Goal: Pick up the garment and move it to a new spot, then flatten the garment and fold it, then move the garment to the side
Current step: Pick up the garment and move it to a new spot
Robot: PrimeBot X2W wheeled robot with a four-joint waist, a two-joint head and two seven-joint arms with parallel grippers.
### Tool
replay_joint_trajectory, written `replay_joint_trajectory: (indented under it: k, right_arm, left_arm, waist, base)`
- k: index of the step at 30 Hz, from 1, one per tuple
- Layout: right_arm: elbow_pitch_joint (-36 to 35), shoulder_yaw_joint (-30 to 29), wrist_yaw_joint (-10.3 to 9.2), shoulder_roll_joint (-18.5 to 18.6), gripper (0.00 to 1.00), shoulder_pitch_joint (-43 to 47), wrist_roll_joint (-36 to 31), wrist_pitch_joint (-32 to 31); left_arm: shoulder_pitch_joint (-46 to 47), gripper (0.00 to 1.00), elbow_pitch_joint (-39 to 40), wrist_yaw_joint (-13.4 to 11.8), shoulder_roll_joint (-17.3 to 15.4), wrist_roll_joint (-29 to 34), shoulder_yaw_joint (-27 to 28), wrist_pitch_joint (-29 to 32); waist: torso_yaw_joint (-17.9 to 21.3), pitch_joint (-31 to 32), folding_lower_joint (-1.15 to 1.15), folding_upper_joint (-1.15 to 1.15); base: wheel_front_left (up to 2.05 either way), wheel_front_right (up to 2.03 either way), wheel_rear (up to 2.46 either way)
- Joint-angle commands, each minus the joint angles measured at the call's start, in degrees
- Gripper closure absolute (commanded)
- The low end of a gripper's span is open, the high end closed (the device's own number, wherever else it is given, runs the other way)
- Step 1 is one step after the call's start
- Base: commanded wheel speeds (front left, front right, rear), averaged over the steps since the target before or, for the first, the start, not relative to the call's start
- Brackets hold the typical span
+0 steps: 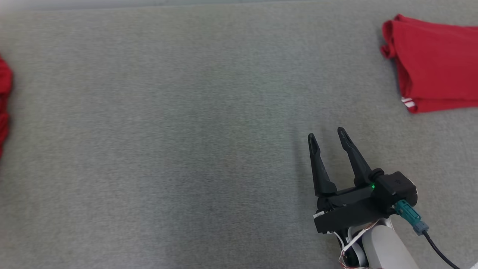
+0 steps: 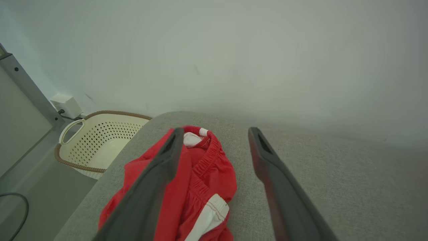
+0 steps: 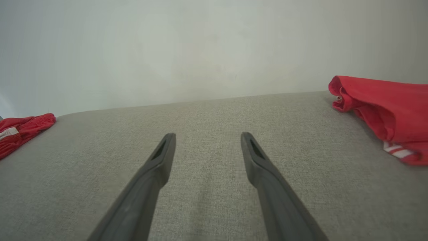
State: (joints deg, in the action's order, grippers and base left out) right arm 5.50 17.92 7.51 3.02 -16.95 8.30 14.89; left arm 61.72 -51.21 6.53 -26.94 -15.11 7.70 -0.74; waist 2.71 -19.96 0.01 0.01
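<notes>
Folded red garment (image 1: 437,63) lies aside at right: 1 cycle apparently done. Crumpled red garment (image 2: 200,174) unlifted; left gripper (image 2: 216,130) spread, aimed at it; right gripper (image 1: 326,132) spread, empty.

I see a cream perforated basket (image 2: 97,142) on the floor beside the grey fabric worktop (image 1: 186,130), near a white wall box (image 2: 66,105).
</notes>
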Motion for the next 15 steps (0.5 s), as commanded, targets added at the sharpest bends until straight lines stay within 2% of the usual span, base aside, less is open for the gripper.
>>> replay_joint_trajectory:
  k: [1,10,15]
  right_arm:
    - [-0.3,0.2,-0.04,-0.2,0.00,-0.4,0.1,0.3]
    - [-0.7,0.7,-0.04,-0.2,0.00,-0.7,0.2,0.3]
    - [-0.7,0.7,-0.04,-0.2,0.00,-1.1,0.4,0.3]
  left_arm:
    - [0.7,0.00,-1.8,0.2,-0.8,0.2,-0.4,0.7]
    - [2.8,0.00,-12.5,0.2,-4.8,2.4,-3.0,4.7]
    - [3.6,0.00,-15.6,-0.3,-5.6,3.1,-4.4,6.2]
  waist:
    - [3.3,-2.7,-0.01,-0.01]
    - [5.0,-4.4,-0.01,-0.01]
    - [5.3,-4.9,-0.01,-0.01]
  base:
    - [0.00,0.00,0.00]
    - [0.00,0.00,0.00]
    - [0.00,0.00,0.00]
